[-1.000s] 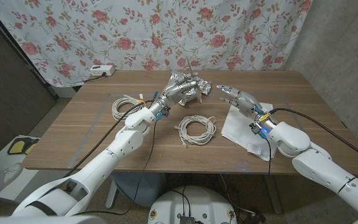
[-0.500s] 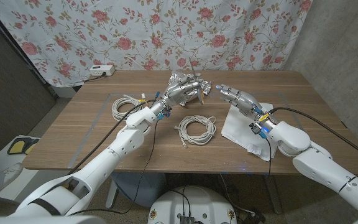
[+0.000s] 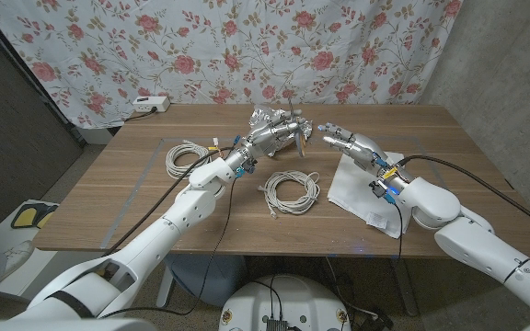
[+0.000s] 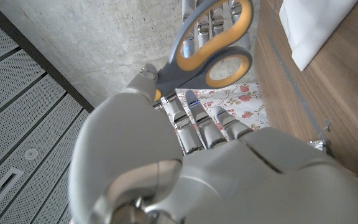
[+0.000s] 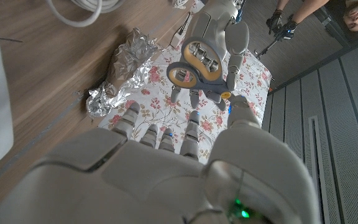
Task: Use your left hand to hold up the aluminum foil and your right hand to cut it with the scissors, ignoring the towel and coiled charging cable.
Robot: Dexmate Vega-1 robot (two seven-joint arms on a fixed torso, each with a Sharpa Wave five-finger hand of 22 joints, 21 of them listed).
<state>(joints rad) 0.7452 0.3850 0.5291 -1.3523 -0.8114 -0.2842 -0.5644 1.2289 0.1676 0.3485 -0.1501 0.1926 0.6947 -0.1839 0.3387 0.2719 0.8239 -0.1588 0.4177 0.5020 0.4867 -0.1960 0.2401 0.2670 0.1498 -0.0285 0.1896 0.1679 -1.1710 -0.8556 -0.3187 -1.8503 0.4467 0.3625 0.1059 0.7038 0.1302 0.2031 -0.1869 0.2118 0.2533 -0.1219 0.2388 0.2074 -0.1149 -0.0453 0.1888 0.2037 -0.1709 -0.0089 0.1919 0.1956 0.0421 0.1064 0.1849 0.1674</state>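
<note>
The left hand [image 3: 270,138] grips the scissors [image 5: 196,73], the empty, spread right hand [image 3: 350,145] at its three o'clock; a handover could probably drop them.

Wooden table [image 3: 136,198] standing before a floral curtain [image 3: 201,46]. A second coiled white cable [image 3: 184,157] is lying toward nine o'clock of the table's middle. A white power strip [image 3: 151,105] is sitting at the far edge, toward ten o'clock. A yellow-and-black object [image 3: 30,216] is lying on a white surface beside the table at eight o'clock. A person's gloved hands [image 5: 283,23] are showing in the right wrist view.
</note>
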